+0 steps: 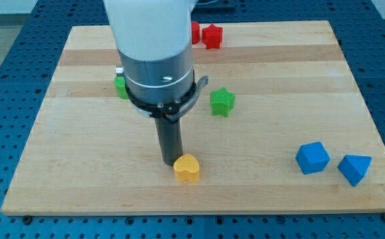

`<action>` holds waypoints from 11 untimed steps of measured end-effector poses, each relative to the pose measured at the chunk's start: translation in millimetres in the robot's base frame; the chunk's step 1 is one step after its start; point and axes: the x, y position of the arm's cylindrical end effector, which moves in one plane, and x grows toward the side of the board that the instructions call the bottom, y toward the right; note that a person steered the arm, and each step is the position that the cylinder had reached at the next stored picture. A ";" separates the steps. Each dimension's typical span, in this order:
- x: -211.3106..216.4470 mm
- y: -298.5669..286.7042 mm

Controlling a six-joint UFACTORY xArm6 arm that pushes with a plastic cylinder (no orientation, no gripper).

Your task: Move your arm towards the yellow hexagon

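Near the bottom edge of the pale wooden board sits the yellow heart-like block, the only yellow piece, its hexagon shape not clear. My tip, a bare dark rod with no fingers to open or close, touches that block's upper left. Right of it lie a blue cube and blue wedge; above it, a green star, a half-hidden green block and red star.
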 end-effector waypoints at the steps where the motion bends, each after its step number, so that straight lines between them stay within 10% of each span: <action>1: 5.9 2.8; 4: -77.8 -75.3; 11: -289.8 -56.7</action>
